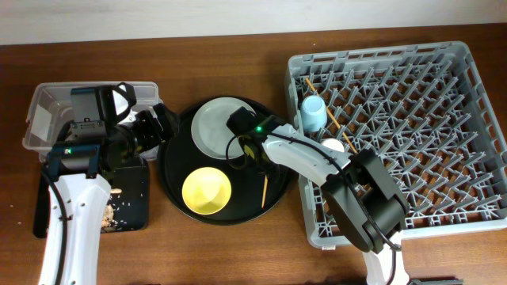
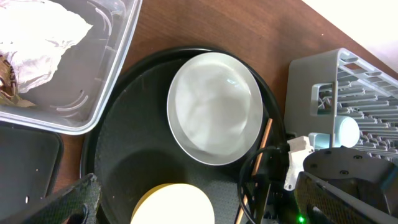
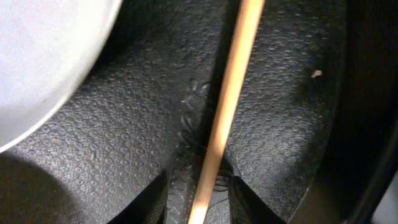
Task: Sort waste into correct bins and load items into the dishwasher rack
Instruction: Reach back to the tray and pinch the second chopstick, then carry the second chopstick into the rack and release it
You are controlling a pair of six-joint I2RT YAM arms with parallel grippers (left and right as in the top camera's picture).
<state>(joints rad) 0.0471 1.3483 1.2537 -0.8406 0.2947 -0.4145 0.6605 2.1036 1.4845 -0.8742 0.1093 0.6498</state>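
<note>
Right tool (image 1: 252, 152) over the round black tray (image 1: 173, 162) — just beside the pale plate (image 1: 212, 127).

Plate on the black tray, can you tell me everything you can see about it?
The plate is round, pale grey-white and glossy, with a low raised rim. It looks empty and clean. It lies flat, face up, in the upper part of the round tray, resting on it. A chopstick runs close beside one edge; whether they touch is unclear. The bowl sits apart from it.

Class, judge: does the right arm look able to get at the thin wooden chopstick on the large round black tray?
Probably yes: the right pincer straddles the thin wooden chopstick, which lies uncovered on the large round black tray.
</note>
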